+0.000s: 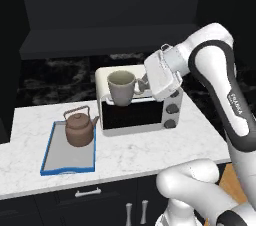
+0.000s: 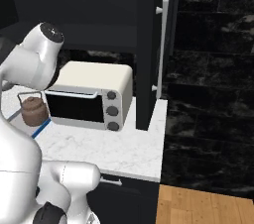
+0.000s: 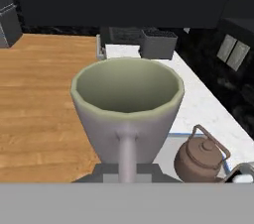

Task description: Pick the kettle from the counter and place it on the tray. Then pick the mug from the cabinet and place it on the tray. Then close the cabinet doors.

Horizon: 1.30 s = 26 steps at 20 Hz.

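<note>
The greyish-beige mug hangs upright in the air in front of the toaster oven's top, with my gripper shut on its side handle. In the hand view the mug is close up, its greenish inside showing and its handle toward the camera. The brown kettle stands on the blue-rimmed tray on the white marble counter, down and left of the mug. The kettle lies to the lower right of the mug in the hand view. Above, the dark cabinet stands open.
A cream toaster oven sits on the counter right of the tray, just behind the mug. An open cabinet door with a silver bar handle juts out at the counter's right end. Dark drawers lie below.
</note>
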### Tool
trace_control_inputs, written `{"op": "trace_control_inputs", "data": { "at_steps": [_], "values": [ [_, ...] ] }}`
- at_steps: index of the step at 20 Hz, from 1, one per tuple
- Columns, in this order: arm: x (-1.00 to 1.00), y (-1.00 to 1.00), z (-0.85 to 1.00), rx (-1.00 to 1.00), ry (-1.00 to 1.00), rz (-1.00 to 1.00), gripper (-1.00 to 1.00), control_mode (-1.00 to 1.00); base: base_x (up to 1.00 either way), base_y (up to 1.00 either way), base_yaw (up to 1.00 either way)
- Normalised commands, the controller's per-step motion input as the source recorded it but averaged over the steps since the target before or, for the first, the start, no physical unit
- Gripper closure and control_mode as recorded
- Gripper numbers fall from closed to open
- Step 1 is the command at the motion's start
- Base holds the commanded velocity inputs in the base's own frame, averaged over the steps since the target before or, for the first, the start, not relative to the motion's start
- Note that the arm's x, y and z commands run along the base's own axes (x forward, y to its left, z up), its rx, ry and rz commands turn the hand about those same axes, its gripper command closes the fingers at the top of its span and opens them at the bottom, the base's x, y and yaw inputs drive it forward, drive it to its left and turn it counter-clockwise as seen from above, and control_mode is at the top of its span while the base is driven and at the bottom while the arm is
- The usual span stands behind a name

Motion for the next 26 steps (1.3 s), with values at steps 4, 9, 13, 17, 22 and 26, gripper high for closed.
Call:
{"op": "trace_control_inputs", "data": {
  "at_steps": [4, 9, 13, 17, 22, 26],
  "values": [
    [-0.33, 0.57, -1.0, 0.06, 0.0, 0.04, 1.0, -1.0, 0.0, 0.0, 0.0],
    [0.07, 0.27, -0.98, 0.13, 0.08, 0.02, 1.0, -1.0, 0.0, 0.0, 0.0],
    [0.23, 0.22, -0.9, 0.09, 0.12, 0.04, 1.0, -1.0, 0.0, 0.0, 0.0],
    [0.22, 0.62, -0.74, -0.01, 0.07, 0.03, 1.0, -1.0, 0.0, 0.0, 0.0],
    [0.34, 0.6, -0.59, -0.07, 0.11, 0.0, 1.0, -1.0, 0.0, 0.0, 0.0],
    [0.65, 0.14, -0.34, 0.0, 0.17, 0.0, 1.0, -1.0, 0.0, 0.0, 0.0]
  ]
}}
